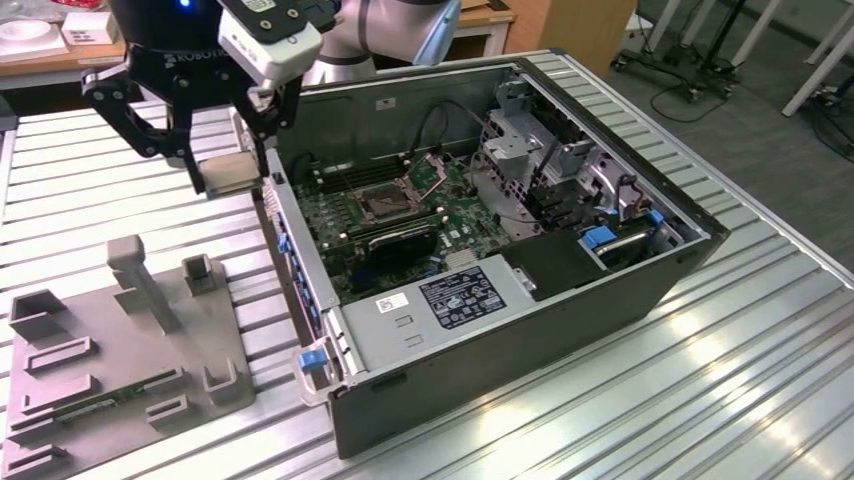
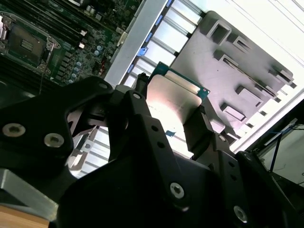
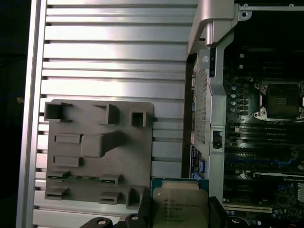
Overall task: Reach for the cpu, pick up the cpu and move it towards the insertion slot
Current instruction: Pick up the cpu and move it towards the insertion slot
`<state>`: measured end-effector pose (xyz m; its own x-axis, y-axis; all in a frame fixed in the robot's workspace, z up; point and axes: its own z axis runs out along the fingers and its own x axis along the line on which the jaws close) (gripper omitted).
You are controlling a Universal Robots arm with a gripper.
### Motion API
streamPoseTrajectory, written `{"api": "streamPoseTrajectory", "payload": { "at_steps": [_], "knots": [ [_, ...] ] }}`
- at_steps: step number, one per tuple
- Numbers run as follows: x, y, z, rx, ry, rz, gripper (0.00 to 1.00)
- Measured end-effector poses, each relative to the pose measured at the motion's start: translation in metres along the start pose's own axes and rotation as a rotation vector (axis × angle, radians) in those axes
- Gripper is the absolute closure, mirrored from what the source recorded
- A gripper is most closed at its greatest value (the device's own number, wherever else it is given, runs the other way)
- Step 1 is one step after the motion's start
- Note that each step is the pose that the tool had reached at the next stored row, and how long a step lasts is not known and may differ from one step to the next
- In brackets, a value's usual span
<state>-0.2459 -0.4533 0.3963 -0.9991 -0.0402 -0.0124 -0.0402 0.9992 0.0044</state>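
One gripper clamps the cpu beside the open computer case.

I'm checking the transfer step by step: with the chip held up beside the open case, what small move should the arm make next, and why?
Probably a short sideways carry toward the exterior view's right, over the case wall. The gripper is shut on the cpu, held above the slatted table outside the computer case, and the insertion slot lies inside on the board, beyond that wall.
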Motion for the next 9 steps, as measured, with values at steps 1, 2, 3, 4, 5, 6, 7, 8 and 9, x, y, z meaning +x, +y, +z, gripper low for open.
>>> {"api": "streamPoseTrajectory", "payload": {
  "at_steps": [1,2,3,4,5,6,7,8,9],
  "knots": [
    [-0.0008,0.0,0.0,0.0,0.0,0.0,0.45],
    [-0.0015,-0.0001,0.0,0.0,0.0,0.0,0.45],
    [-0.0021,-0.0001,0.0001,0.0,0.0,0.0,0.45],
    [-0.0028,-0.0001,0.0,0.0001,0.0,0.0,0.45],
    [-0.0034,-0.0002,0.0001,0.0,0.0,0.0,0.45],
    [-0.0041,-0.0002,0.0001,0.0,0.0,0.0,0.45],
    [-0.0048,-0.0002,0.0001,0.0,0.0,0.0,0.45],
    [-0.0056,-0.0002,0.0001,0.0,-0.0001,0.0,0.45],
    [-0.0064,-0.0003,0.0001,0.0,0.0,0.0,0.45]
  ]
}}
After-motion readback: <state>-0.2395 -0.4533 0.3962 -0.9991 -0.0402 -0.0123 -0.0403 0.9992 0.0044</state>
